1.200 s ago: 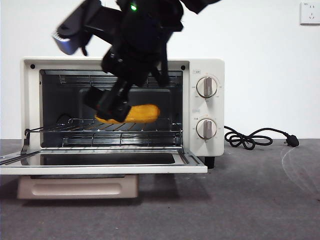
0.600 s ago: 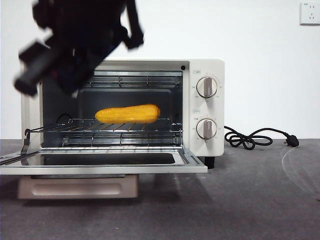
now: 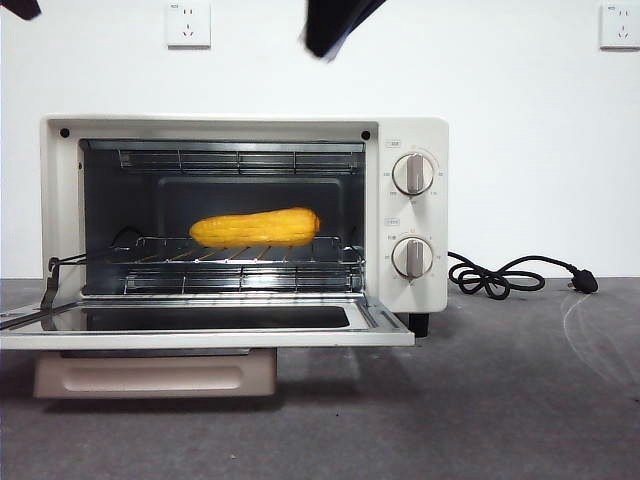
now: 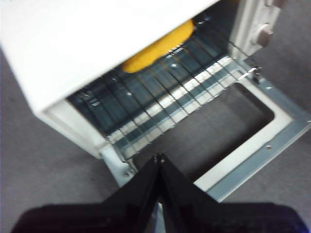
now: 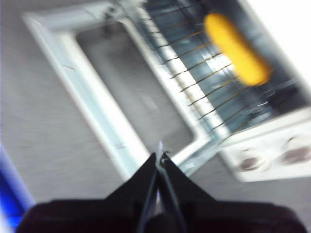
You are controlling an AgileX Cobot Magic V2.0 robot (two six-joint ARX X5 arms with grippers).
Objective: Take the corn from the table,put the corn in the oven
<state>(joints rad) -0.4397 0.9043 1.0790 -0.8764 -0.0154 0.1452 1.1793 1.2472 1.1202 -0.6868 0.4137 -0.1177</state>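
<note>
Grey matte table (image 3: 500,400) lies nearest you, then the oven's (image 3: 410,135) dropped door (image 3: 200,335), then the wire rack (image 3: 240,255). On that rack, inside the cavity, the corn (image 3: 255,228) lies lengthwise, touched by nothing. It looks stiff, light and bumpy, likely to roll; if you need to shift it, pinch across the thick middle, not the tapered tip. Your left gripper (image 4: 159,160) and right gripper (image 5: 159,158) both hang above, jaws pressed together, empty. Judged from this, only the door is left to close.
</note>
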